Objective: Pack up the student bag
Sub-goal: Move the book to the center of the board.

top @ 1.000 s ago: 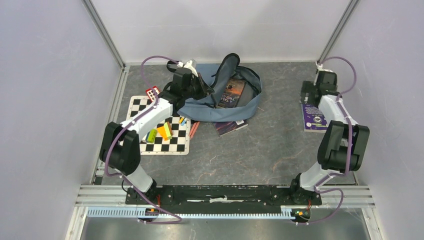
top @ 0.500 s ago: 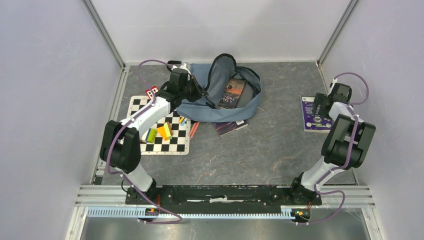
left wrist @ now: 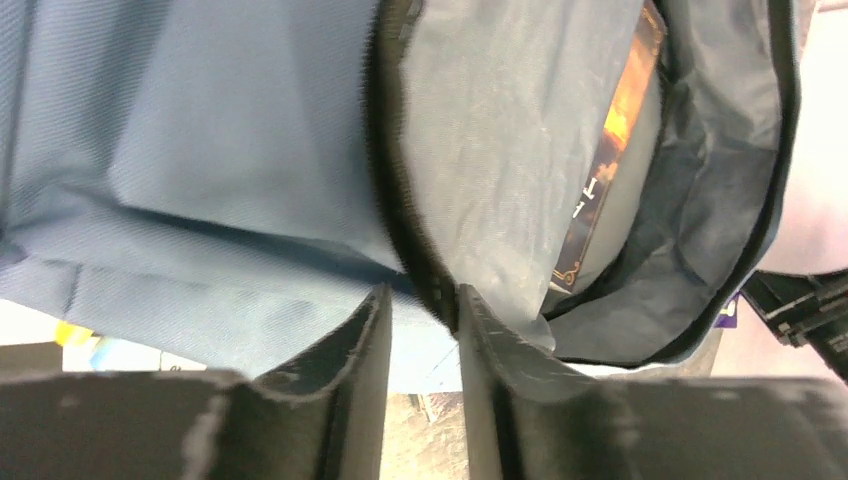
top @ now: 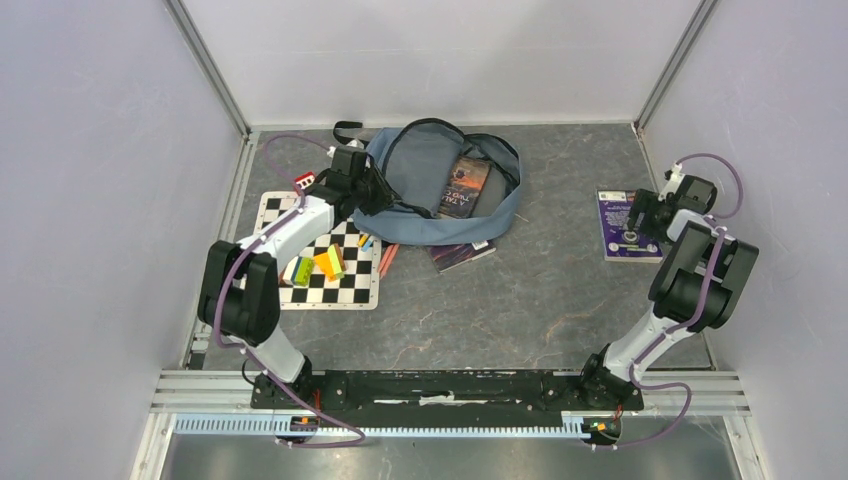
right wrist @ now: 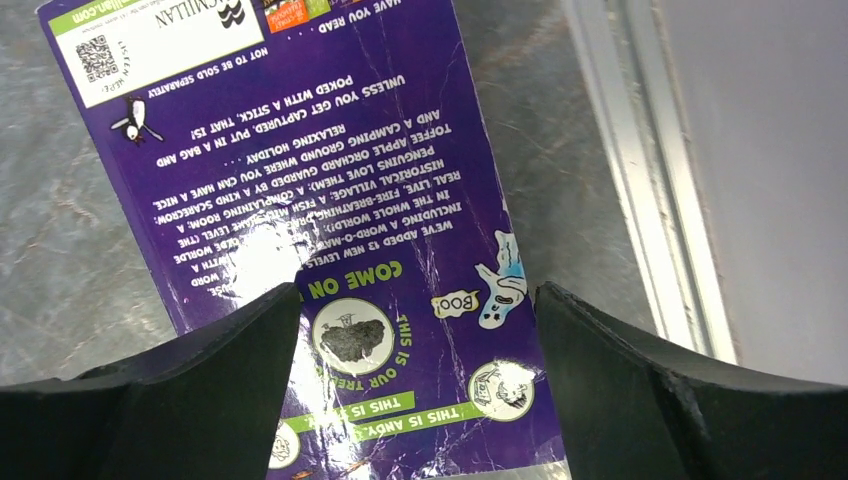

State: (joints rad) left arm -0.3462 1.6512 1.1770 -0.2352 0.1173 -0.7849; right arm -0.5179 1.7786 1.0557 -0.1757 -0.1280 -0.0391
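The student bag lies open at the back of the table, its blue-grey flap folded back flat. A dark book lies inside it. My left gripper is at the bag's left edge. In the left wrist view its jaws stand slightly apart, with the dark zipper edge just at the right fingertip and not pinched. My right gripper hovers wide open over a purple book lying flat at the right. That cover fills the space between its fingers.
A chessboard mat with coloured blocks lies left of centre. A second dark book and some pens poke out under the bag's front edge. A small red item sits by the left wall. The metal rail runs close to the purple book.
The left gripper came down and leftward and its jaws parted; the raised bag flap has dropped flat. The right gripper moved nearer and rightward, over the purple book.
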